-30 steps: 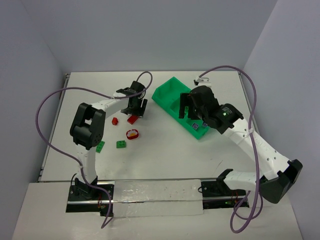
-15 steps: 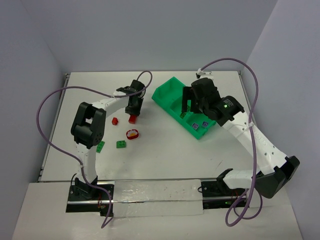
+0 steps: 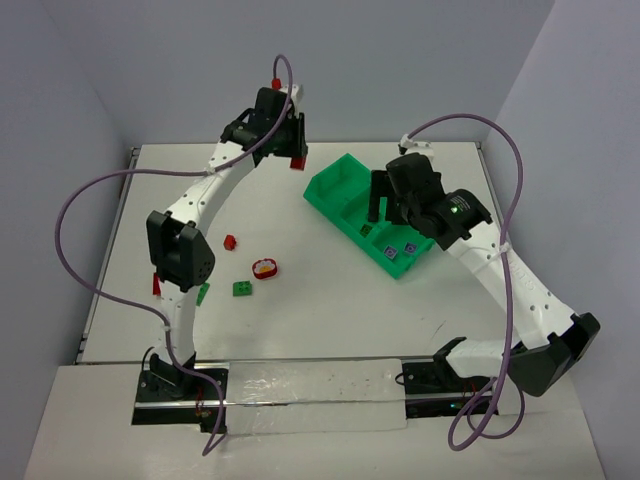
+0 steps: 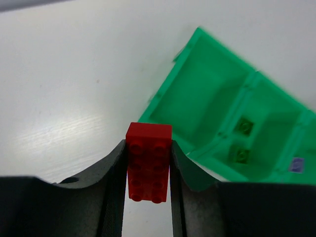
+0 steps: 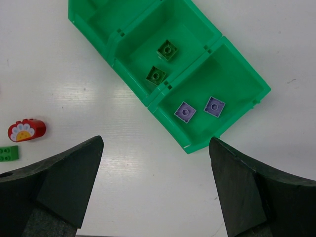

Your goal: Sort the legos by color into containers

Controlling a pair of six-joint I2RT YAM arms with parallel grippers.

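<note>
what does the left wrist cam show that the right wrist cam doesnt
Only the left wrist view: a red brick clamped in the left gripper.
Only the right wrist view: the open right gripper, the round red piece and a loose green brick on the table, and both purple bricks in the end compartment.
Both: the green tray, with two green bricks in its middle compartment, and one of the purple bricks.

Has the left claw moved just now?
Yes. The left gripper, holding the red brick, rose away from the small red brick toward the green tray's far end.
</note>
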